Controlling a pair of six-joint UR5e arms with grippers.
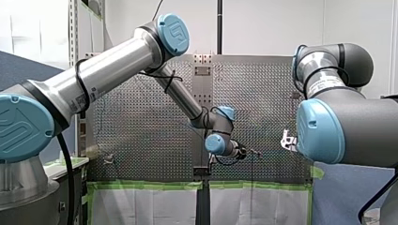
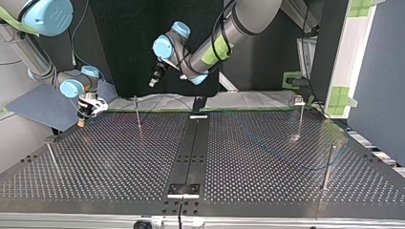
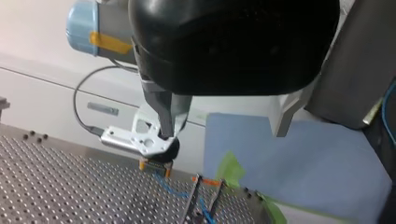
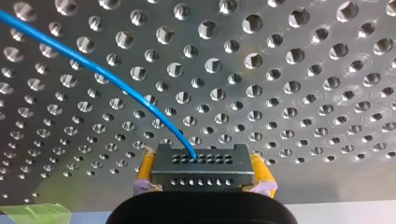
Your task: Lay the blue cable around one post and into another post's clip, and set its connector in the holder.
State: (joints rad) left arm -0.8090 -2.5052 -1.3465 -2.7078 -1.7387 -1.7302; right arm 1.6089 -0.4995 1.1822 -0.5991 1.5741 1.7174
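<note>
My right gripper (image 4: pixel 201 173) is shut with its yellow pads (image 4: pixel 145 168) on the black connector (image 4: pixel 201 164). The blue cable (image 4: pixel 98 70) leaves the connector's top and curves away over the perforated plate. In the top view this gripper (image 2: pixel 83 118) hangs low over the table's far left corner. My left gripper (image 3: pixel 224 134) is open and holds nothing; it hovers above the table's far edge (image 2: pixel 154 81). Ahead of it, the left wrist view shows the right gripper's white bracket (image 3: pixel 135 137), the connector (image 3: pixel 155 164) and the cable (image 3: pixel 175 190) running to a clipped post (image 3: pixel 198 198).
Thin metal posts stand on the table: one far left of centre (image 2: pixel 138 114), one far right with a clip (image 2: pixel 299 114), one near right (image 2: pixel 328 167), one leaning near left (image 2: pixel 52 160). A black strip (image 2: pixel 188 152) with a holder plate (image 2: pixel 183 189) runs down the middle.
</note>
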